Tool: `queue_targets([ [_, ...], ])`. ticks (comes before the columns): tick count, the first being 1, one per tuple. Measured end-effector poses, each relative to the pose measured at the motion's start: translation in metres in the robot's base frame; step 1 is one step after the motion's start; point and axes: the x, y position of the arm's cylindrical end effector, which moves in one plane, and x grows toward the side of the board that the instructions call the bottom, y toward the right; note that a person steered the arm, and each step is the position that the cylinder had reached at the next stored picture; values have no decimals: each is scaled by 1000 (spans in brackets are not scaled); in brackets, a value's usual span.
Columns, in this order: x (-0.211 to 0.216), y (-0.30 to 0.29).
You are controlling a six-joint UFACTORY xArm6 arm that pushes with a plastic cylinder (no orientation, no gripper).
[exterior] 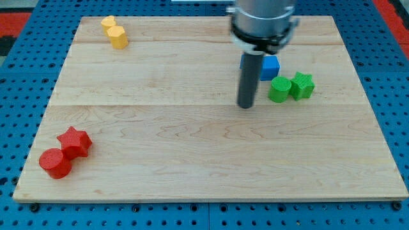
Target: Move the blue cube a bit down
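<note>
No fingers are fitted, only a rod. The blue cube (pixel 271 66) lies just above-right of my tip (pixel 246 106). It is judged light, rigid and easily slid on the desk (pixel 160 134), so its top side should be pushed squarely.

The rod's tip (pixel 246 105) rests on the wooden board (pixel 192 160), below and slightly to the view's left of the blue cube (pixel 270 66), whose left part is hidden behind the rod. Just below the cube sit a green cylinder (pixel 278 90) and a green star (pixel 302 85), touching each other. Two yellow blocks (pixel 115 32) lie together at the view's top left, while a red star (pixel 75 141) and a red cylinder (pixel 55 163) touch at the bottom left.
</note>
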Motion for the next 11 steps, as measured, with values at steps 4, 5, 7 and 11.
queue_targets([
  [4,-168,89],
  [5,-161,207],
  [7,-131,198],
  [11,-97,78],
])
